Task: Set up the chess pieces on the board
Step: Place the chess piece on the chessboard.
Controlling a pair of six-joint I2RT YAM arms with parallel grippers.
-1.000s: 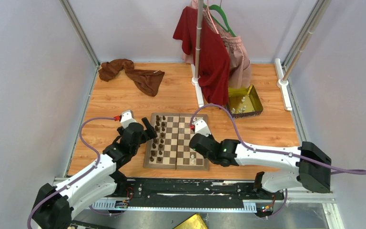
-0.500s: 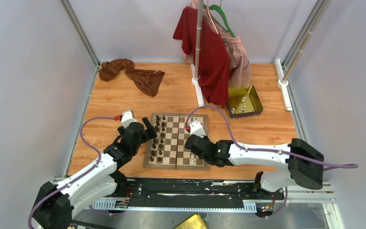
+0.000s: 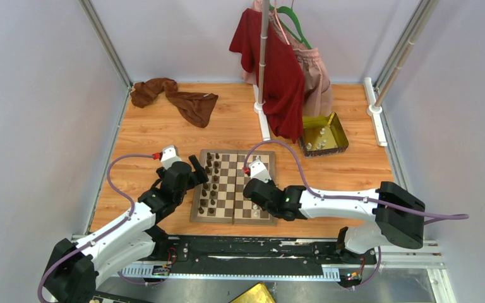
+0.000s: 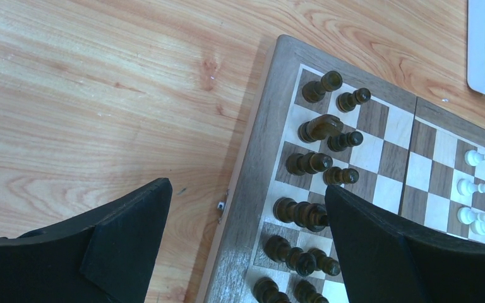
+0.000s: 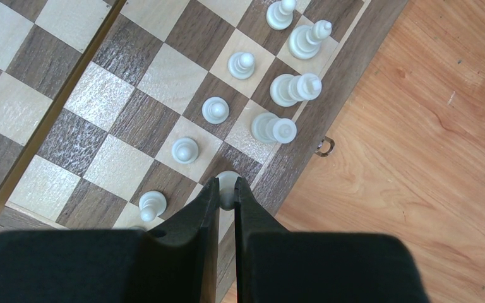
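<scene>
A: Board (image 3: 227, 220) lies flat on the wooden table (image 3: 366, 170), just ahead of both arm bases. Dark pieces (image 4: 309, 163) in two files along its left edge, cream pieces (image 5: 273, 128) in two files along its right edge.

B: And the claws?

A: Right gripper (image 5: 227, 189) is pinched on one cream piece (image 5: 228, 179). Fingers are nearly together, with only the piece's round top showing between them. It sits over the outer file on the right, next to the border. Cannot tell if its base touches the square.

B: Left?

A: Left gripper (image 4: 246, 196) is spread wide and holds nothing. It hangs over the board's left border, beside the dark files.

B: Containers?

A: One gold tray (image 3: 336, 123), far right of the board and well apart from it. A few small pale pieces (image 3: 319, 144) lie inside, too small to name.

B: Change over the last second?

A: Right arm has slid left, and its wrist sits further in over the board's right half. Left arm, board and tray unchanged.

B: Orientation?

A: Board is square, so no long axis. Centre seam runs near to far, away from the bases, turned a touch off straight. The files of pieces run parallel to it. Held piece points its axis up at the wrist camera
</scene>
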